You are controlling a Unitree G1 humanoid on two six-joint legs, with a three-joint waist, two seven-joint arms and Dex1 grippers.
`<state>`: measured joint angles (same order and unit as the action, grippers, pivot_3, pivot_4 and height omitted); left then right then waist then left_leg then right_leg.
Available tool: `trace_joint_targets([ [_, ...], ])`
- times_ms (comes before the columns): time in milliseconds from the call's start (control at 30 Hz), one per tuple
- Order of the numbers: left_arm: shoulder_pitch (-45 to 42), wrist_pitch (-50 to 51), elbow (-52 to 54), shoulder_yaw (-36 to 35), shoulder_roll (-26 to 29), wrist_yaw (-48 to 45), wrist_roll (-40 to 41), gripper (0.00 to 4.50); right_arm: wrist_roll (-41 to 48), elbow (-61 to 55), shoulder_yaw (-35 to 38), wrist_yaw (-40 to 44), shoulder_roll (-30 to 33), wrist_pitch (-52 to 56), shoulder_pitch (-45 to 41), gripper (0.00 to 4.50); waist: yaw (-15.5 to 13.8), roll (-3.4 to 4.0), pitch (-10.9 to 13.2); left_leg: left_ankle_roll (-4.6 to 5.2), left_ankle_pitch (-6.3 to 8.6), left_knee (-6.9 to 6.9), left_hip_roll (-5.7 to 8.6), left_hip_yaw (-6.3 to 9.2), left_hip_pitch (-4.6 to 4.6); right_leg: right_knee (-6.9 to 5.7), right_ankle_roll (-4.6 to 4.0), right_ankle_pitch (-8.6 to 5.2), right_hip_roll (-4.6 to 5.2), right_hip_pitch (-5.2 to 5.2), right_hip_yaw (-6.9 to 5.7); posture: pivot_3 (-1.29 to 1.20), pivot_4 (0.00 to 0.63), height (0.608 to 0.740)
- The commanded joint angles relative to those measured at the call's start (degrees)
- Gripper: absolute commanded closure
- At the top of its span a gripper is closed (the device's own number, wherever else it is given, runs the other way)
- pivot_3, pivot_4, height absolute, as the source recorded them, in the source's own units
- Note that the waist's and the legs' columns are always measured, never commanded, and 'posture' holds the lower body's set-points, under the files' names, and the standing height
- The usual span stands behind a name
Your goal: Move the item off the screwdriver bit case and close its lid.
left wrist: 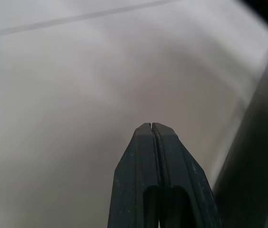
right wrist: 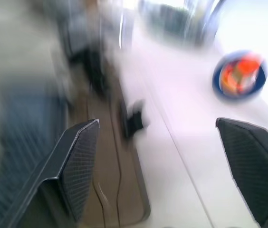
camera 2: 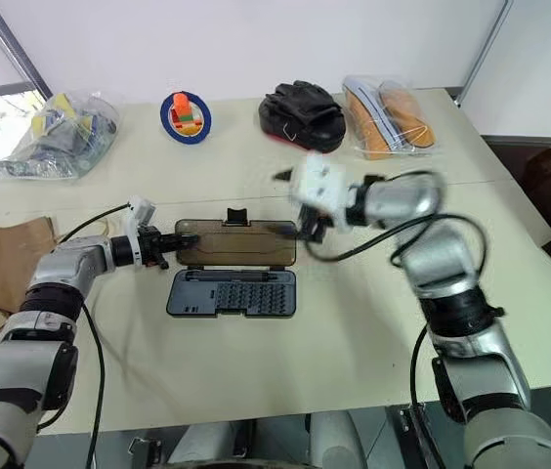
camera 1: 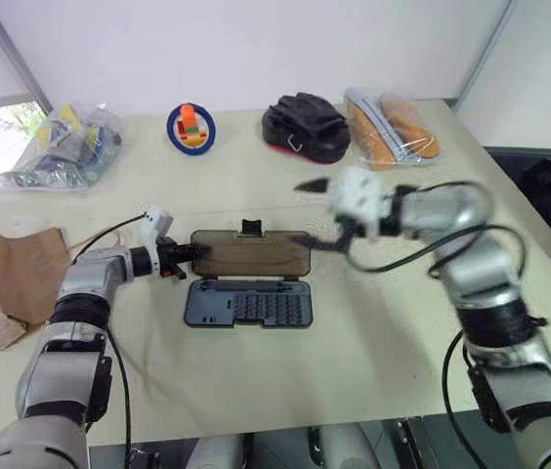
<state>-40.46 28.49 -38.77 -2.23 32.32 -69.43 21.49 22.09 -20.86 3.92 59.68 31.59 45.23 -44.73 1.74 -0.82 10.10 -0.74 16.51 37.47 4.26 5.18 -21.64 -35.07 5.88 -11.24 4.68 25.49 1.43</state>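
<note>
The screwdriver bit case (camera 1: 247,303) lies open in the middle of the table (camera 1: 354,362), with its grey base full of rows of little slots. Its lid (camera 1: 251,257) is brown and see-through, and it lies flat on the table behind the base, with a small black tab (camera 1: 250,228) on its far edge. The brown paper bag (camera 1: 21,278) is off the case now; it lies flat and creased at the left edge of the table, well apart from the case. The left gripper (camera 1: 195,253) has its two black fingers pressed tight together, with nothing between them, and its tip is right at the left end of the lid. The right gripper (right wrist: 162,166) is up in the air above the right end of the lid, with its fingers spread wide and nothing in them. At the back of the table there are four more things in a row: one clear bag of small goods (camera 1: 61,147) on the left, one round blue thing with orange and red on it (camera 1: 190,129), one black pouch (camera 1: 305,127), and one clear bag with orange things inside (camera 1: 393,129) on the right. The table is pale, and a white wall (camera 1: 256,49) stands behind it.
</note>
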Motion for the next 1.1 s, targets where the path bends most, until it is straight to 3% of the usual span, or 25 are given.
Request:
trace_joint_targets([
  [33, 3.41, 8.23, 14.88, -1.93, 3.67, -3.53, 5.69, 4.5, 13.93, -3.96, 10.61, -3.47, 0.64, 14.02, -0.29, 0.26, -0.15, -0.03, -0.01, 0.01, 0.01, -0.02, -0.01, 0.01, 0.02, 0.01, -0.01, 0.0, 0.05, -0.01, 0.0, 0.0, 0.15, 0.74],
  [167, 15.54, 19.55, 38.27, 0.75, 11.68, -7.47, 12.26, 4.5, 19.12, -3.84, 13.75, -8.55, 0.46, 18.3, 0.21, 0.26, 0.64, 0.09, 0.03, 0.01, 0.01, -0.24, -0.03, -0.09, 0.15, 0.07, -0.03, -0.01, 0.15, -0.02, 0.08, 0.0, 0.15, 0.74],
  [300, 22.81, 23.56, 50.4, 1.44, 16.51, -7.97, 15.8, 4.5, 21.2, -4.3, 12.63, -11.12, 1.43, 18.5, 0.87, 0.26, 0.48, 0.18, 0.09, 0.02, 0.02, -0.32, -0.05, -0.14, 0.14, 0.08, -0.04, -0.03, 0.16, 0.02, 0.12, 0.0, 0.15, 0.74],
  [400, 18.7, 24.55, 48.48, -2.81, 13.75, -2.36, 17.71, 4.5, 16.14, -7.56, 2.77, -10.84, 4.77, 14.82, 5.73, 0.26, -0.61, 0.1, 0.09, 0.02, 0.01, -0.21, -0.05, -0.1, 0.17, 0.06, -0.04, -0.02, 0.11, -0.08, 0.02, 0.0, 0.15, 0.74],
  [533, 2.81, 25.67, 36.75, -9.35, 8.75, 5.02, 21.29, 4.5, 6.59, -10.28, -12.83, -9.99, 8.49, 6.0, 11.41, 0.26, -1.51, -0.29, 0.35, 0.03, 0.0, 0.17, -0.06, -0.02, 0.04, 0.06, 0.01, -0.03, -0.06, -0.16, -0.23, 0.0, 0.15, 0.74],
  [633, -1.66, 20.1, 31.4, -5.77, 8.09, 4.36, 16.27, 4.5, 2.42, -9.13, -19.15, -11.28, 6.92, 1.76, 12.82, 1.08, -0.63, -0.25, 0.35, 0.11, 0.06, 0.39, 0.01, -0.12, -0.04, 0.03, 0.04, -0.01, 0.0, -0.15, -0.14, 0.0, 0.15, 0.74],
  [833, -7.39, 0.06, 11.04, 8.03, 3.78, 0.56, -0.64, 4.5, -3.81, -7.51, -28.26, -11.14, 5.0, -3.16, 15.31, 4.13, -1.08, -0.3, 0.36, 0.09, 0.06, 0.37, 0.01, -0.23, 0.03, 0.01, 0.03, -0.01, -0.05, -0.15, 0.0, 0.0, 0.15, 0.74],
  [867, -8.39, -1.83, 7.89, 8.93, 2.9, 0.26, -2.12, 4.5, -4.25, -7.43, -28.71, -11.08, 4.89, -3.23, 15.23, 4.44, -1.23, -0.32, 0.37, 0.09, 0.06, 0.4, 0.01, -0.22, 0.0, 0.0, 0.03, 0.0, -0.05, -0.14, -0.01, 0.0, 0.15, 0.74],
  [1100, -14.14, -14.34, -9.69, 15.29, -2.36, -5.94, -11.8, 4.5, -3.45, -11.16, -30.03, -11.48, 3.84, 0.76, 15.55, 4.44, -1.16, -0.4, 0.42, 0.18, 0.11, 0.59, 0.04, -0.15, -0.35, 0.03, 0.06, 0.02, -0.02, 0.04, -0.08, 0.0, 0.15, 0.74],
])
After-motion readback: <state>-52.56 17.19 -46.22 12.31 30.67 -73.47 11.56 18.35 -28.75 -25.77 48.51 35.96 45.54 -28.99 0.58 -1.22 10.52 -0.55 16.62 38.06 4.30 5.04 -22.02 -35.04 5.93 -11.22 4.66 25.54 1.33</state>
